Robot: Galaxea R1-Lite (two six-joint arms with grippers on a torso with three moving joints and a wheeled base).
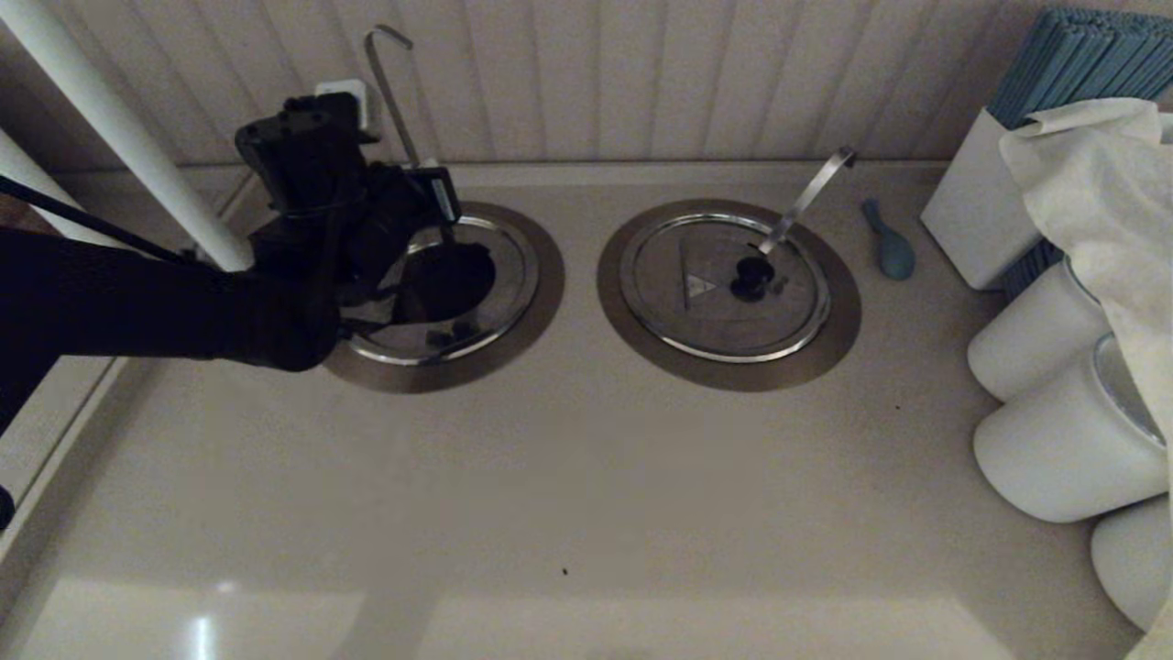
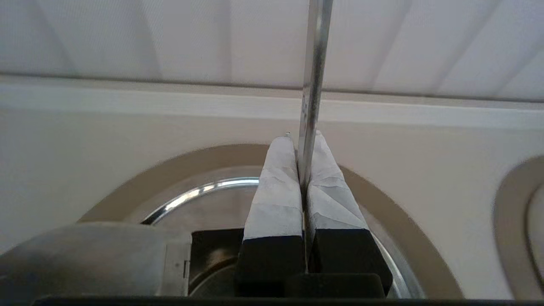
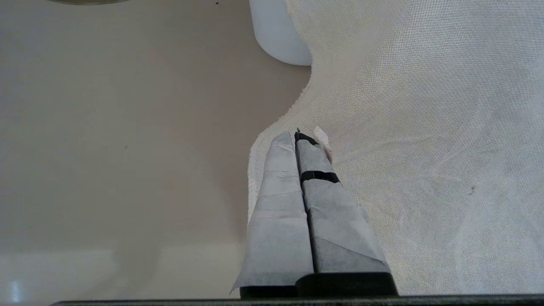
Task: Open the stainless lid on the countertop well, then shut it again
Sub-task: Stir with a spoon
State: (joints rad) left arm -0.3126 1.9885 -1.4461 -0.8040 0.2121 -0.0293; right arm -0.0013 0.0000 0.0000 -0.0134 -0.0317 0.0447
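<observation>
The countertop well (image 1: 541,307) is the left one, ringed by a wide brushed flange (image 2: 170,165) and a shiny inner rim (image 2: 199,191). My left gripper (image 1: 438,197) (image 2: 304,138) hangs over its far side, shut on the thin hooked utensil handle (image 1: 389,87) (image 2: 313,63), which runs up between the taped fingers. Part of the stainless lid (image 2: 85,250) shows as a brushed plate with a hinge edge, raised beside the fingers. A dark opening (image 2: 210,250) lies next to it. The arm hides the lid's knob and most of the lid in the head view.
The twin lid (image 1: 678,321) with a broad slanted handle (image 1: 811,192) sits shut at centre right. A blue-green object (image 1: 889,243), a white box (image 1: 971,202) and white tubs (image 1: 1054,440) stand right. My right gripper (image 3: 304,136) rests shut over a white cloth (image 3: 425,127). A white pole (image 1: 119,128) stands left.
</observation>
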